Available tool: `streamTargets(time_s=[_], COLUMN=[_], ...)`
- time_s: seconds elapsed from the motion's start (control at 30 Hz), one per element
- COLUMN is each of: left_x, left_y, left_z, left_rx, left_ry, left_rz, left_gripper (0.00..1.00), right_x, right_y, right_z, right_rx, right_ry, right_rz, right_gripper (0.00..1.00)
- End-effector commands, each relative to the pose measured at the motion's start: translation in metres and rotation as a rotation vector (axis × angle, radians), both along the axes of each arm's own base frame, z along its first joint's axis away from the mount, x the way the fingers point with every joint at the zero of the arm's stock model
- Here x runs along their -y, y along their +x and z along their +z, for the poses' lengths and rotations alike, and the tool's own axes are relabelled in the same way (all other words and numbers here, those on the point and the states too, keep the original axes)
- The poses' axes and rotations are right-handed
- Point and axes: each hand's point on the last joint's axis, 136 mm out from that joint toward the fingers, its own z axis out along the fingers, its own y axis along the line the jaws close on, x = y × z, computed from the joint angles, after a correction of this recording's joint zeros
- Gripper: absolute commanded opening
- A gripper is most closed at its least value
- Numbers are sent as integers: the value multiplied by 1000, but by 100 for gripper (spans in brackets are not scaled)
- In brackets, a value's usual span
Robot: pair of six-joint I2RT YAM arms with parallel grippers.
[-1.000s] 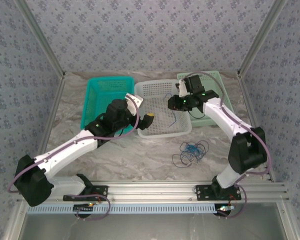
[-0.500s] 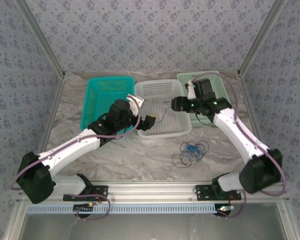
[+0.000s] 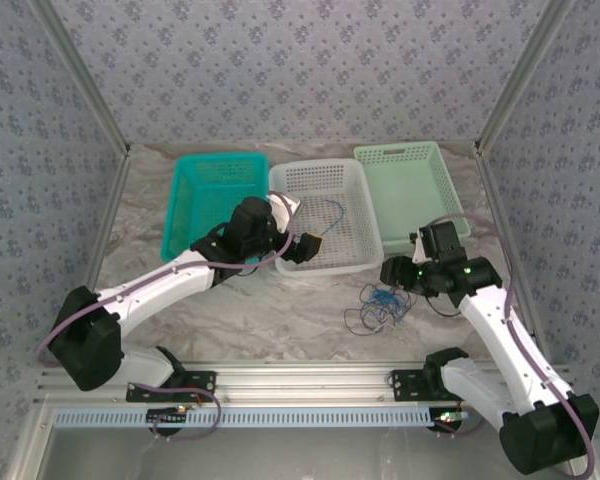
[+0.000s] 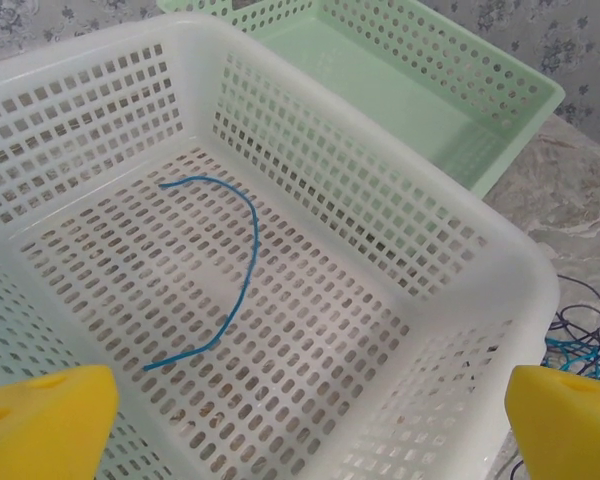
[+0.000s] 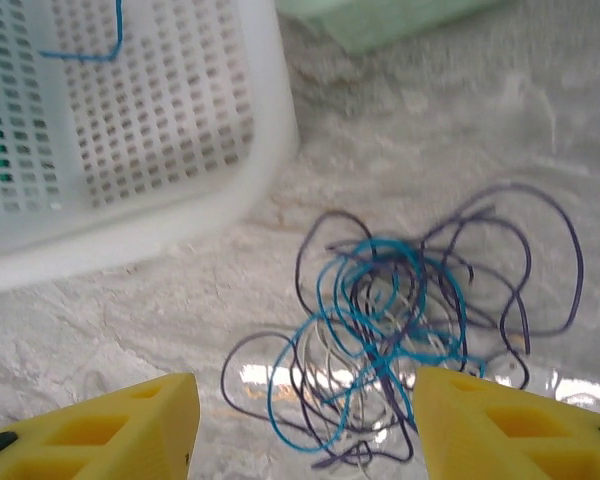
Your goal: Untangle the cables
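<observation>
Untangling step: strand pickup, judged
Right gripper: spread, empty, cables ahead between fingers
Left gripper: spread, empty
Next: pinch one loop

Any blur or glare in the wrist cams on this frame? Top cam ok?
Right wrist: soft all over, likely motion blur; the cable tangle smears, and bright glare patches sit on the table beneath it. Left wrist: sharp, the blue wire and white basket mesh crisp. Top external: even light, faint shadows, no glare.
</observation>
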Motion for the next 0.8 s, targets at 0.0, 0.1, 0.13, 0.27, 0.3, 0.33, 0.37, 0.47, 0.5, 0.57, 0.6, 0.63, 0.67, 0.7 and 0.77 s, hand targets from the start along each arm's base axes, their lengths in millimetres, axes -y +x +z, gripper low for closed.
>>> streamTargets(time_s=[0.0,0.1,0.13,0.27,0.3,0.33,0.37,0.47,0.5,0.57,0.6,0.63,0.67,0.7,0.77], left_x=[17,18,18,19,20,19,20,20,21,21,21,21,22,22,21], left_y=[3,1,1,-1,-2,-1,-2,-1,-1,-2,-2,-2,-2,-2,-2], left_z=[36,33,32,32,32,32,31,32,32,30,31,30,29,29,28], left_rx=[53,42,39,35,33,34,31,33,33,29,29,27,25,24,23], left_ry=[-97,-91,-90,-89,-88,-88,-87,-88,-88,-86,-86,-86,-83,-81,-77], left_rz=[-34,-40,-40,-48,-48,-47,-49,-49,-50,-51,-51,-51,-53,-55,-54], left_gripper=[99,100,100,99,100,100,99,100,99,99,100,99,99,99,99], right_x=[5,-2,-3,-3,-3,-4,-5,-11,-12,-14,-14,-14,-15,-18,-22], right_y=[-26,-36,-40,-48,-48,-46,-45,-43,-44,-44,-43,-43,-42,-42,-42], right_z=[-19,-32,-37,-50,-49,-47,-45,-44,-45,-47,-50,-52,-53,-54,-54], right_rx=[-123,-169,-193,-241,-237,-229,-221,-225,-235,-244,-249,-252,-256,-259,-267], right_ry=[8,49,48,31,34,42,49,81,90,101,104,110,119,134,159], right_rz=[-63,-67,-61,-66,-70,-72,-76,-74,-76,-85,-94,-104,-110,-106,-105], right_gripper=[59,58,57,58,58,59,59,59,59,59,59,59,59,59,58])
